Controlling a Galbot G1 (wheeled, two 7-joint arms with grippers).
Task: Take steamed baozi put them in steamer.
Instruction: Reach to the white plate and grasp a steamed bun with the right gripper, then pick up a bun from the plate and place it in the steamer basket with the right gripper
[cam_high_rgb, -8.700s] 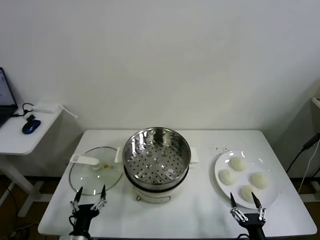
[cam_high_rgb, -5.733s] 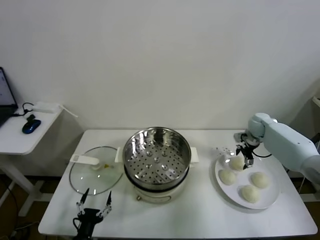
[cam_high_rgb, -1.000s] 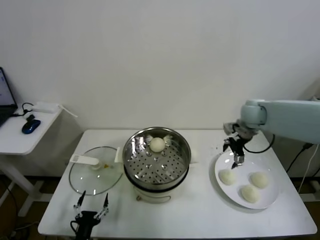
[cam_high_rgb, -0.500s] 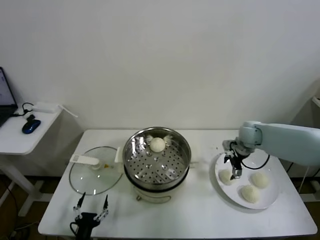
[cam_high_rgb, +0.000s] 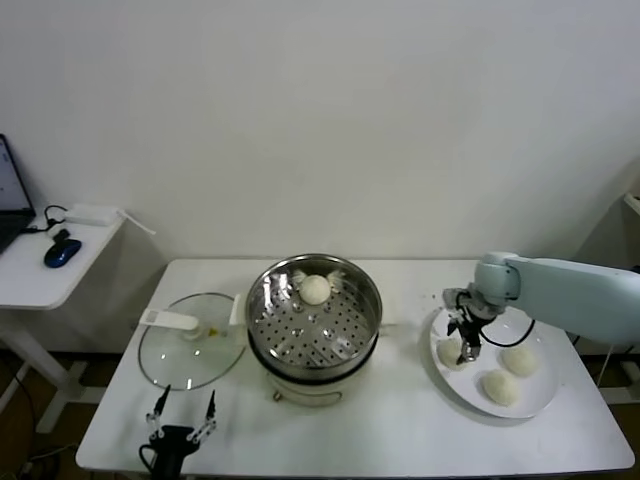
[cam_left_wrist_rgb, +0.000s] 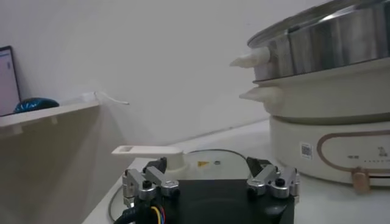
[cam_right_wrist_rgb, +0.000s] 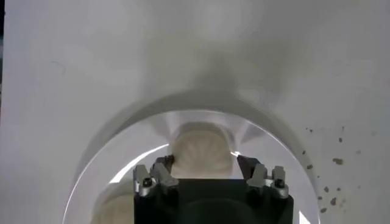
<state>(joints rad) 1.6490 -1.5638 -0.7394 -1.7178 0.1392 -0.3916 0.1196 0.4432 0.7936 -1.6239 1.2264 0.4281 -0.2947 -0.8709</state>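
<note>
Head view: right gripper (cam_high_rgb: 465, 345), fingers apart, straddles a bun (cam_high_rgb: 451, 351) near the bench's right edge, bound for the steamer (cam_high_rgb: 314, 318); left gripper (cam_high_rgb: 181, 420), fingers spread, waits at the front-left corner.

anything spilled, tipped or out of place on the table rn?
Only dark specks on the table beside the plate. The steamer stands upright with one baozi inside; three more sit on the plate. The glass lid lies flat. The right hand is open over a bun; the left hand is parked.

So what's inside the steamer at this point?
One baozi sits on the perforated floor at the far side of the steamer; nothing else shows inside. The near wall hides a strip of floor.
</note>
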